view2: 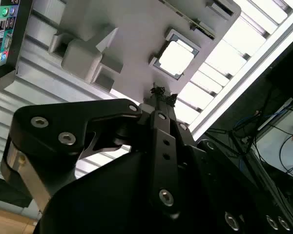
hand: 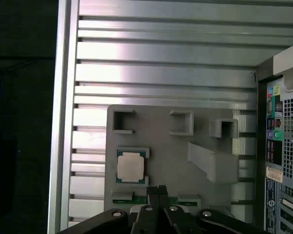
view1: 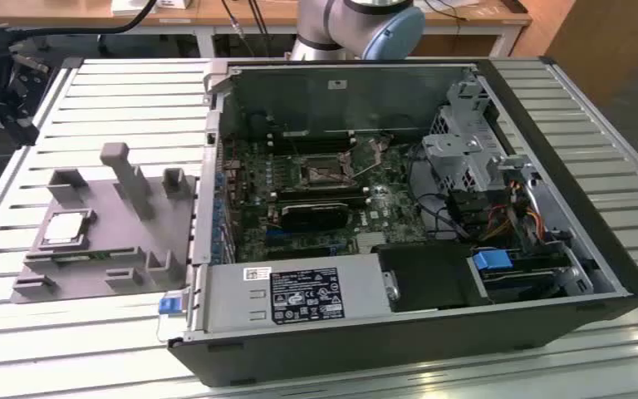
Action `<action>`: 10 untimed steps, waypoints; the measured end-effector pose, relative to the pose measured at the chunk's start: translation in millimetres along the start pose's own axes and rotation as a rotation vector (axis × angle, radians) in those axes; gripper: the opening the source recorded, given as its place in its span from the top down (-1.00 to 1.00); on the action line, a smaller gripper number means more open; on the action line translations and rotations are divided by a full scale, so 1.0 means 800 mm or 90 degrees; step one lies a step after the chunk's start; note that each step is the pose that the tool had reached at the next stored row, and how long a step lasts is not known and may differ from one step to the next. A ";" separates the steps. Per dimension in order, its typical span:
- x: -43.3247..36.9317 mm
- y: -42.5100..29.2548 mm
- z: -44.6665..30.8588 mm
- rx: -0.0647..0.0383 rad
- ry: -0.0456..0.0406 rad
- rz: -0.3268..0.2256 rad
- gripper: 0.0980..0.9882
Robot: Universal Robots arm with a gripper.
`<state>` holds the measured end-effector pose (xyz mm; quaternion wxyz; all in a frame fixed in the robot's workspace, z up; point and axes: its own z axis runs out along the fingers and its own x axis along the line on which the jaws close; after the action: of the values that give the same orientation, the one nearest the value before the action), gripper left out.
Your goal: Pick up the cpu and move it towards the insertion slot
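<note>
- Slatted desk [view1: 130, 83] carried a grey fixture [view1: 103, 249] by one edge.
- cpu [hand: 131, 165] sat in the fixture, untouched.
- gripper [hand: 158, 191] hovered near it, closed, empty.

cpu [view1: 66, 226]: sm. flat sq. chip, silvery-white top, lying flat in sq. recess of grey fixture [view1: 109, 253]. insertion slot [view1: 328, 173]: sq. socket, shiny metal frame, dark centre, on green motherboard [view1: 391, 208]. Exterior view: cpu well apart, ~9 o'clock of slot.
</note>
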<state>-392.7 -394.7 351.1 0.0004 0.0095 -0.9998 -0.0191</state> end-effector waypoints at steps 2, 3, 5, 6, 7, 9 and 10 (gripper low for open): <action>0.000 0.0000 0.0000 0.000 0.0000 0.000 0.99; 0.000 0.0000 0.0000 0.000 0.0000 0.000 0.99; 0.000 0.0000 0.0000 0.000 0.0000 0.000 0.99; 0.000 0.0000 0.0000 0.000 0.0000 0.000 0.99; 0.000 0.0000 0.0000 0.000 0.0000 0.000 0.99; 0.000 0.0000 0.0002 0.000 0.0000 0.000 0.99; 0.000 0.0000 0.0007 0.000 0.0000 0.000 0.99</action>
<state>-393.0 -394.7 350.5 0.0004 0.0096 -0.9998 -0.0191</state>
